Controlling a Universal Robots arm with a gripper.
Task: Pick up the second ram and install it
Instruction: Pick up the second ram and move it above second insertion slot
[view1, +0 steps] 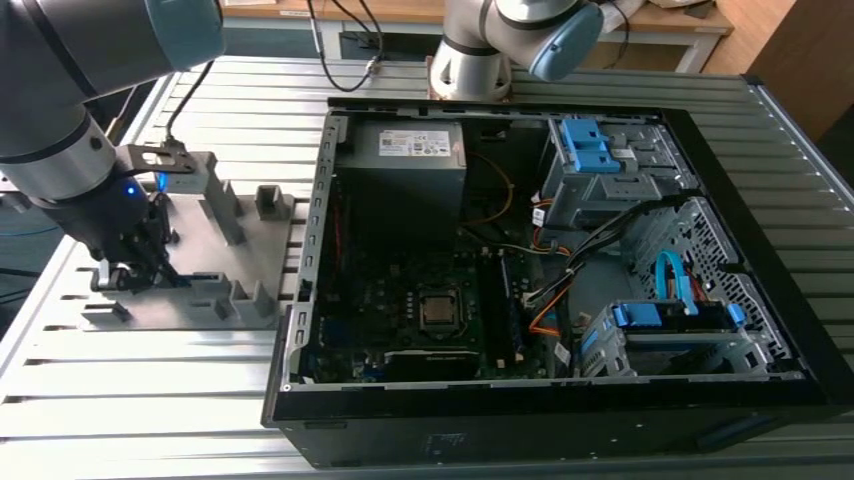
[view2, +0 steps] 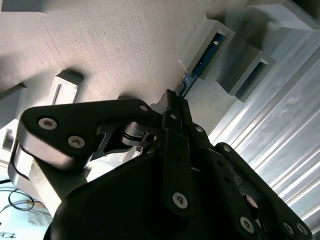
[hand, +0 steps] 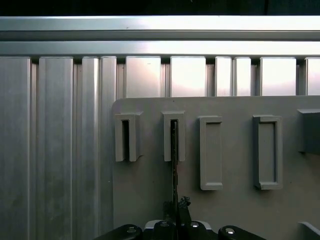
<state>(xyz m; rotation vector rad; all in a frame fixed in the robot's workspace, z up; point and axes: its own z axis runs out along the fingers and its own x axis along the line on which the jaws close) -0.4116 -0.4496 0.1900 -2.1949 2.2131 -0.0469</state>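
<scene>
In the exterior view the pincer (view1: 127, 275) is low over a grey holder plate (view1: 200, 262). The plate lies on the ribbed aluminium bench (view1: 134, 400), at the exterior view's left of the open computer case (view1: 304, 250). That view does not show the stick itself clearly. In the first wrist view the second ram (hand: 174, 165) is seen on its edge as a thin dark line. One end sits in a slotted block (hand: 167, 135) of the plate and the other end is between the fingertips. The second wrist view gives its blue-green colour (view2: 200, 62) and shows the pincer (view2: 172, 97) pinching it, with the fingers close together around the board.
</scene>
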